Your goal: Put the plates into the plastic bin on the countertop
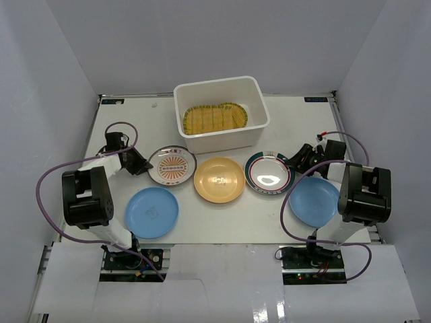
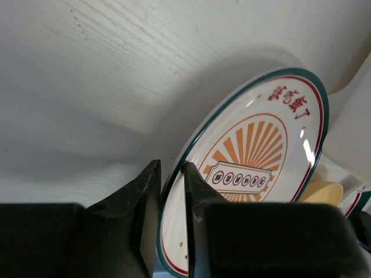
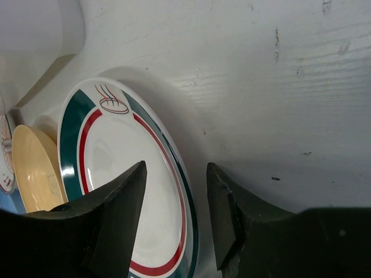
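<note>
The white plastic bin (image 1: 219,111) stands at the back of the countertop (image 1: 135,121) with the squarish yellow woven plate (image 1: 214,118) inside. In front lie the sunburst plate (image 1: 172,165), the yellow-orange plate (image 1: 219,180) and the green-rimmed plate (image 1: 269,171). Two blue plates (image 1: 152,212) (image 1: 314,200) lie nearer. My left gripper (image 1: 141,163) (image 2: 172,168) is shut on the left rim of the sunburst plate (image 2: 255,150). My right gripper (image 1: 296,160) (image 3: 175,168) is open, its jaws on either side of the rim of the green-rimmed plate (image 3: 116,156).
White walls close in the left, right and back. Dark rails edge the table. Purple cables loop beside each arm base. In the right wrist view the yellow-orange plate (image 3: 35,171) lies just beyond the green-rimmed one, and the bin wall (image 3: 29,35) is at the upper left.
</note>
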`<action>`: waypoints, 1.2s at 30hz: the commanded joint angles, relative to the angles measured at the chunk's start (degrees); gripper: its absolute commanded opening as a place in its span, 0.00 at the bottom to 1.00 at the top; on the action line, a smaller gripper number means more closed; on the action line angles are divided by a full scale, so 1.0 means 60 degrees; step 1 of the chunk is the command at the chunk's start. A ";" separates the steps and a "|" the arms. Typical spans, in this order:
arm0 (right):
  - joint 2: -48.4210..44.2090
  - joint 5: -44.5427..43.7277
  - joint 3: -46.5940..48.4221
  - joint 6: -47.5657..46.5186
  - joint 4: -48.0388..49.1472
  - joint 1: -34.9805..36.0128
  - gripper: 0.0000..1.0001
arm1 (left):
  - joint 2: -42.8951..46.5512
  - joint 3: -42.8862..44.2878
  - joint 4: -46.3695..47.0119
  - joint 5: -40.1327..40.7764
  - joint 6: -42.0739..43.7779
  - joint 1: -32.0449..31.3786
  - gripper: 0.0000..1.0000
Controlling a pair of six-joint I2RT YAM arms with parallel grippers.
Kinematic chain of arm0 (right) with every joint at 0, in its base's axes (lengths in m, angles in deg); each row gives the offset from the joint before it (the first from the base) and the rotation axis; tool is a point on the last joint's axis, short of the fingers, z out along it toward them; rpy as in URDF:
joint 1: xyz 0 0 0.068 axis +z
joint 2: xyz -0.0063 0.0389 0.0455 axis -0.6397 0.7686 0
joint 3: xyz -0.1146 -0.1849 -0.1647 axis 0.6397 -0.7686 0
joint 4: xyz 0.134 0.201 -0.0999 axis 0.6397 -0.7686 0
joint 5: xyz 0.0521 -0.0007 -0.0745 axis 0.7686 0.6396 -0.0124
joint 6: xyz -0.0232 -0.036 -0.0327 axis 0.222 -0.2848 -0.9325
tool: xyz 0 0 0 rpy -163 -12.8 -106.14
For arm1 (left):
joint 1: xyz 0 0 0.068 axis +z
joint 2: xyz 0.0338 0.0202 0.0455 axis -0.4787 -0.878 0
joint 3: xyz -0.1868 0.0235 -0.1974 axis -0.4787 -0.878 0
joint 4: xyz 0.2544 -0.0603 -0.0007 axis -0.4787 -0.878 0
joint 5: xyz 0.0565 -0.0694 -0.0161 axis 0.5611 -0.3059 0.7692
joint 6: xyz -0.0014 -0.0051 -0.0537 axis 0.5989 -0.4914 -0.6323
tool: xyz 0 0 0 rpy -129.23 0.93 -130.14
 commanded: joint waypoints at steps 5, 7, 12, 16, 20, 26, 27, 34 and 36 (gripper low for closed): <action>0.0429 0.0253 -0.0511 0.0232 0.0911 0.0248 0.44 | 0.0138 0.0021 0.0345 -0.0350 -0.0088 0.0108 0.06; 0.0473 0.0195 -0.0615 0.0320 0.1087 0.0248 0.32 | 0.0372 0.0006 0.0331 -0.0277 -0.0073 0.0123 0.00; -0.0081 -0.0346 -0.0542 0.0525 0.1030 0.0219 0.12 | 0.1748 -0.0111 0.0199 -0.0072 -0.0102 0.0137 0.00; -0.0931 -0.0713 -0.0469 0.0642 0.0913 0.0146 0.08 | 0.2934 -0.0257 -0.0123 0.0352 -0.0073 0.0137 0.00; -0.1927 -0.1196 -0.0220 0.0614 0.0314 0.0146 0.08 | 0.4413 -0.0419 -0.0547 0.1230 -0.0073 0.0137 0.00; -0.3539 -0.2544 0.0526 0.0642 -0.0508 0.0131 0.08 | 0.6772 0.0429 -0.0302 0.2507 -0.0730 0.0137 0.00; -0.3816 -0.2704 0.0658 0.0672 -0.0668 0.0131 0.08 | 0.6920 0.0619 -0.0198 0.2217 -0.0877 0.0137 0.00; -0.4653 -0.2853 0.1815 0.0833 -0.1109 0.0131 0.08 | 0.4992 0.2888 0.1517 -0.0601 -0.2067 -0.1144 0.00; -0.4916 -0.2606 0.1977 0.0950 -0.1051 0.0131 0.08 | 0.3718 0.4191 0.1269 0.0027 -0.1221 -0.2202 0.00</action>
